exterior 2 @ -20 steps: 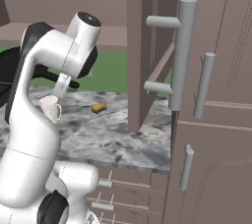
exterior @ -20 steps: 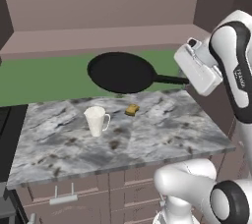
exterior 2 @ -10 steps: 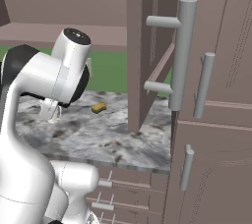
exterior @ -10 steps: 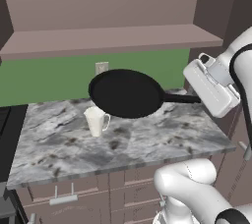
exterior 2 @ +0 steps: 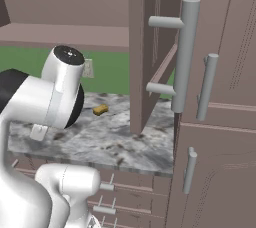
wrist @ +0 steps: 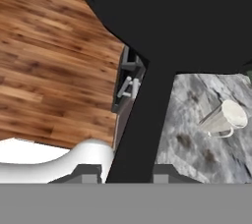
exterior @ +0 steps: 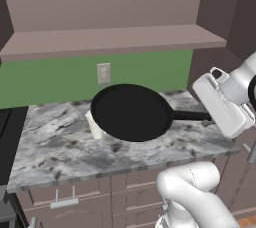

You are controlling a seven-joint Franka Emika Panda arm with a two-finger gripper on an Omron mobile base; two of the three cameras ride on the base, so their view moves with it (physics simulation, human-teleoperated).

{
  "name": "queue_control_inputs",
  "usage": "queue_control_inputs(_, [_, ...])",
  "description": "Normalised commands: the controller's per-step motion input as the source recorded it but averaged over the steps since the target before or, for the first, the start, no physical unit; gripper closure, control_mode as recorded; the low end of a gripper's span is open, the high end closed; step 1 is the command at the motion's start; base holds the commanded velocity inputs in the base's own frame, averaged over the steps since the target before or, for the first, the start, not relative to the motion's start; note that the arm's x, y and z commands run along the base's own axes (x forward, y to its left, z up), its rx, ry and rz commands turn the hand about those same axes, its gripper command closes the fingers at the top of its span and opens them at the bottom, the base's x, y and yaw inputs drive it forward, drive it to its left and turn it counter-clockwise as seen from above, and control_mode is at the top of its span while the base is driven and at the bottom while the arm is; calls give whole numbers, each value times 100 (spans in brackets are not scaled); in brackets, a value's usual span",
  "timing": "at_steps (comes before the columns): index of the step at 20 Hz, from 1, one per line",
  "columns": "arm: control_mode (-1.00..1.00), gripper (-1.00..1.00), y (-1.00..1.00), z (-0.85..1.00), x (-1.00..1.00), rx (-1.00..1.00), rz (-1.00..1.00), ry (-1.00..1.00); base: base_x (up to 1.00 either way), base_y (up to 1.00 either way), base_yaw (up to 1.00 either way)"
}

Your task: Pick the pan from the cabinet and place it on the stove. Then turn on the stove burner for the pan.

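The black pan [exterior: 131,112] hangs level above the marble counter [exterior: 60,147], its long handle [exterior: 190,116] running right into my gripper [exterior: 209,118], which is shut on it. In the hand view the handle [wrist: 142,120] rises between the two dark fingertips [wrist: 86,173] of the gripper [wrist: 125,173] to the pan's upper side. The cabinet's open shelf [exterior: 115,39] lies above and behind the pan; its open door [exterior 2: 145,47] with long silver handles [exterior 2: 184,57] stands on the right. A dark edge of the stove [exterior: 5,122] shows at the far left.
A white mug [exterior: 94,127] stands on the counter, partly hidden behind the pan's left rim, and appears as the mug [wrist: 224,118] below the pan. A small yellow block [exterior 2: 100,109] lies near the backsplash. Drawers [exterior: 65,202] run under the counter.
The pan has come down and nearer, from level with the green backsplash to just over the counter, and now covers part of the mug. My hand dropped with it.
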Motion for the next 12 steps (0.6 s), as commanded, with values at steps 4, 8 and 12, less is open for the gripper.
queue_control_inputs(4, [-100,100,0,0,0,0,0,0,0,0,0])
queue_control_inputs(8, [-100,100,0,-4,-19,0,0,-1,0,0,0])
queue_control_inputs(12, [100,100,3,-6,-18,0,0,-2,-22,12,1])
